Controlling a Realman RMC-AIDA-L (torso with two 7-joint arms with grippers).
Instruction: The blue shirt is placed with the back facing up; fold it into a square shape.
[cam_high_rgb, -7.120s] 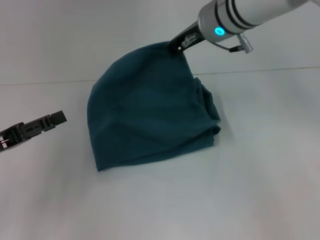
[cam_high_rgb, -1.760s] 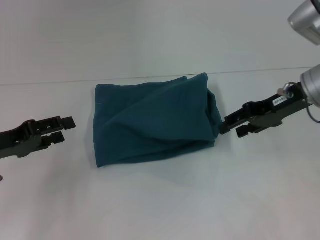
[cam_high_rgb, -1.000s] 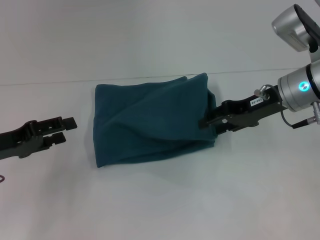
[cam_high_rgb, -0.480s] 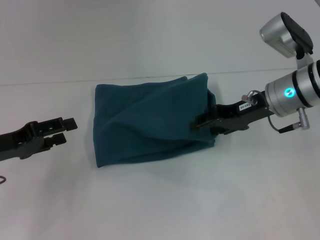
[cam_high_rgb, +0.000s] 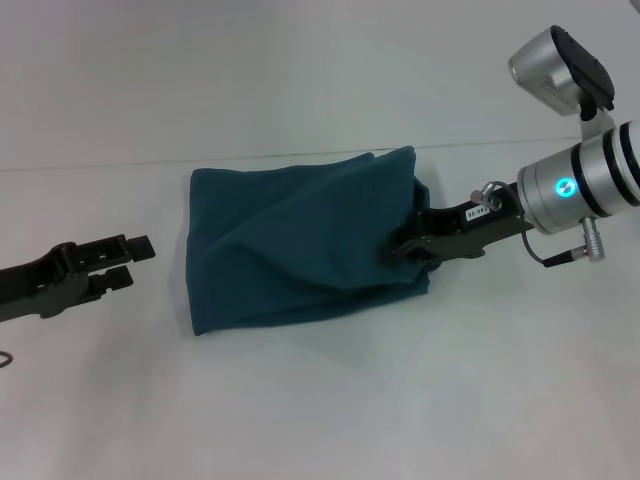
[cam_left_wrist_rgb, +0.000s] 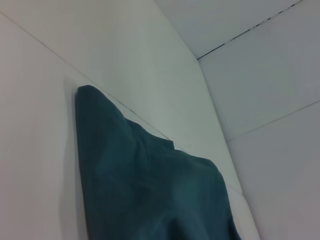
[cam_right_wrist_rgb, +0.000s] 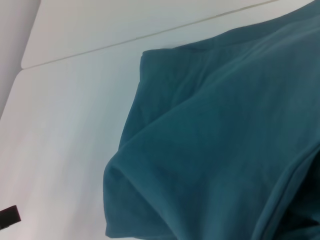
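Note:
The blue shirt (cam_high_rgb: 290, 250) lies in the middle of the white table (cam_high_rgb: 320, 400) as a rumpled, roughly rectangular folded bundle. My right gripper (cam_high_rgb: 402, 252) reaches in from the right and sits over the bundle's right edge, open, with its dark fingers against the fabric there. My left gripper (cam_high_rgb: 132, 262) hovers open to the left of the shirt, a short gap away and touching nothing. The left wrist view shows the shirt (cam_left_wrist_rgb: 150, 195) from its left side. Most of the right wrist view is taken up by the shirt (cam_right_wrist_rgb: 220, 150) close up.
A seam runs behind the shirt, with more white table beyond. The tip of the left gripper (cam_right_wrist_rgb: 9, 216) shows far off in the right wrist view. A thin dark cable end (cam_high_rgb: 4, 358) lies at the left border.
The right gripper has moved leftward from beside the shirt onto its right edge. The shirt and the left gripper have stayed put.

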